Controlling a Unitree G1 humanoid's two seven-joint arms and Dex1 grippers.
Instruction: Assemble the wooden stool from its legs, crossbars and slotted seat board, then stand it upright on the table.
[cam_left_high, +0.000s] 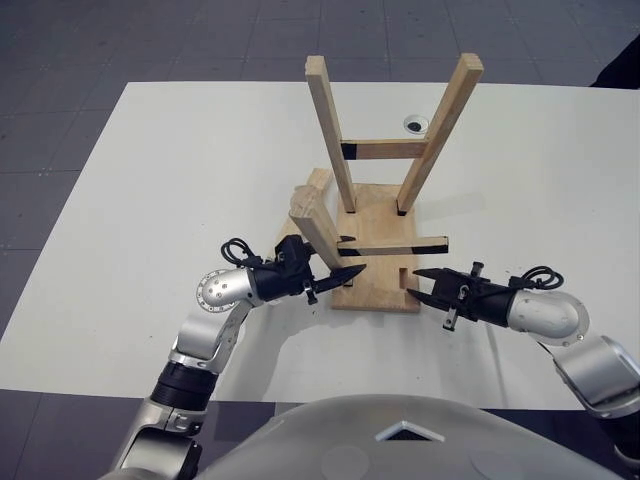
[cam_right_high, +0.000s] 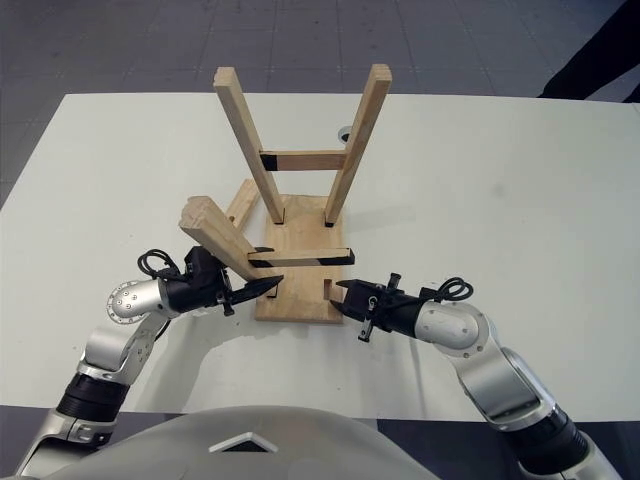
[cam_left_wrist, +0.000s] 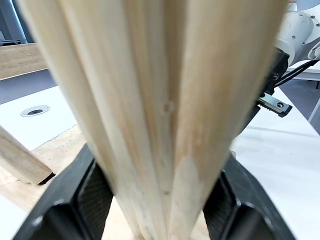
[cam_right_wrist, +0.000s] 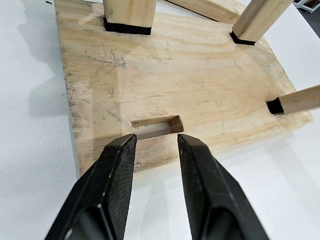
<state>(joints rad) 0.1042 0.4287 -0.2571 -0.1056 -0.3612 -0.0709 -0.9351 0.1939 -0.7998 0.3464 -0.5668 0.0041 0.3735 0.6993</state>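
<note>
Both head eyes look down over the same white table (cam_left_high: 120, 200). The left wrist camera sits against a pale wooden leg (cam_left_wrist: 160, 100); the right one close above the slotted wooden seat board (cam_right_wrist: 190, 75).

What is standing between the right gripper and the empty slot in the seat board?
Nothing visible. The open right gripper sits at the seat board's near edge, with the empty slot just past its fingertips and only bare wood between.
</note>
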